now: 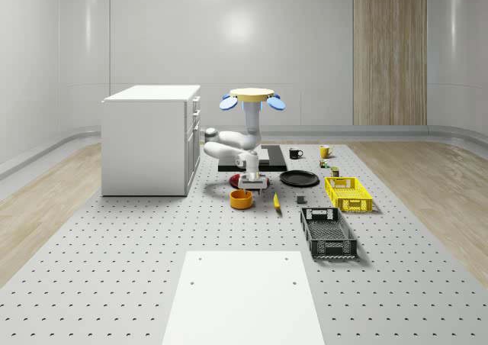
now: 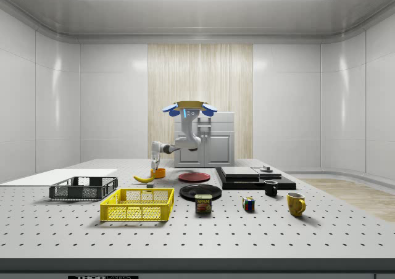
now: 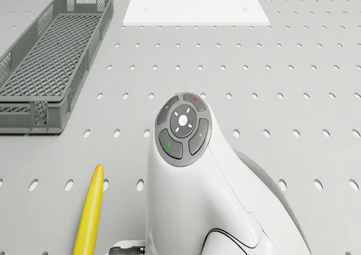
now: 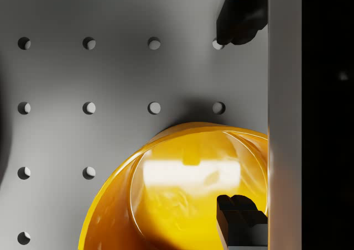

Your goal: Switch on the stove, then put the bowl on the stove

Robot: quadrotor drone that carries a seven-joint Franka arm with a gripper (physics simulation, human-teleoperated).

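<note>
The orange bowl [image 1: 241,198] [image 2: 159,173] stands on the perforated table in front of the black stove [image 1: 268,159] [image 2: 254,177]. My drone [image 1: 253,95] [image 2: 189,108] hovers roughly over the stove's front edge, with the white arm bent down toward the bowl. The gripper [image 1: 250,183] [image 2: 154,165] hangs just above the bowl, pointing down. In the wrist view the gripper [image 4: 239,120] is open across the bowl [image 4: 182,194] rim: one fingertip [image 4: 240,219] is over the bowl's inside, the other [image 4: 238,23] is outside over the table. A small knob [image 2: 266,168] sits on the stove.
A red plate [image 1: 235,179] lies right behind the bowl, a black plate [image 1: 299,178] and a banana [image 1: 277,201] [image 3: 90,210] beside it. Yellow basket [image 1: 348,193], grey basket [image 1: 328,233] [image 3: 45,69], mugs [image 1: 295,153], white cabinet [image 1: 149,139] and white slab [image 1: 242,299] surround the area.
</note>
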